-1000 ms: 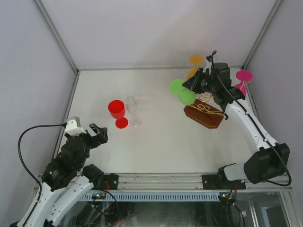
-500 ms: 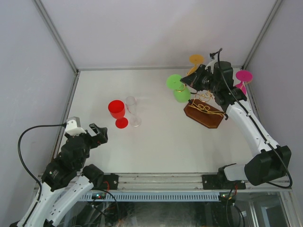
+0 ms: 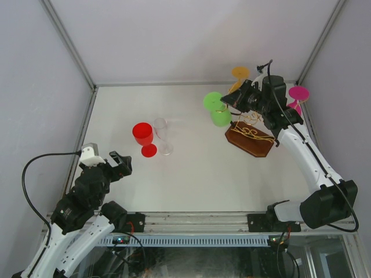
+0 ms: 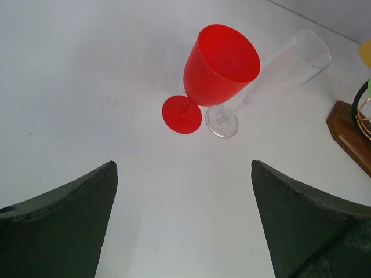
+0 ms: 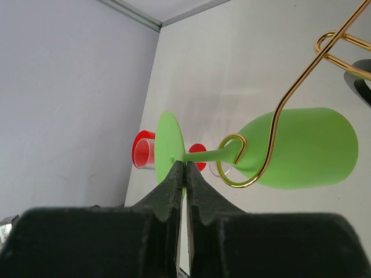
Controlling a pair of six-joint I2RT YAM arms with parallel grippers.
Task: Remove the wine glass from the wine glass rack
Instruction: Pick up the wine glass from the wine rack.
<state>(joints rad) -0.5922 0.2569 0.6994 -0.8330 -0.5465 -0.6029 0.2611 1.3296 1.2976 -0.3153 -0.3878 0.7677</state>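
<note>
Two arms, one change. The left gripper sits where it sat a second ago, at 7 o'clock on the table, its jaws spread wide and empty. The right gripper has carried the green wine glass a little toward 10 o'clock, then barely moved over the last half second. Its fingers are clenched on the rim of the glass's flat foot. The glass lies on its side in the air, bowl at 5 o'clock of the foot in the overhead view.

From the right wrist, a curled gold wire arm of the wine glass rack crosses the stem; whether it hooks round the stem cannot be told.

At 10 o'clock on the white table, a red goblet and a clear flute stand upright and unmoved, their feet just beside each other. The rack's dark wooden base rests at 2 o'clock, with an orange glass at its 12 o'clock and a pink glass at its 2 o'clock.

Pale walls close in the left, far and right sides, with a metal post running up each far corner. The rack sits near the right wall. A broad stretch of white tabletop runs between the standing pair and the rack, and across the near half.
</note>
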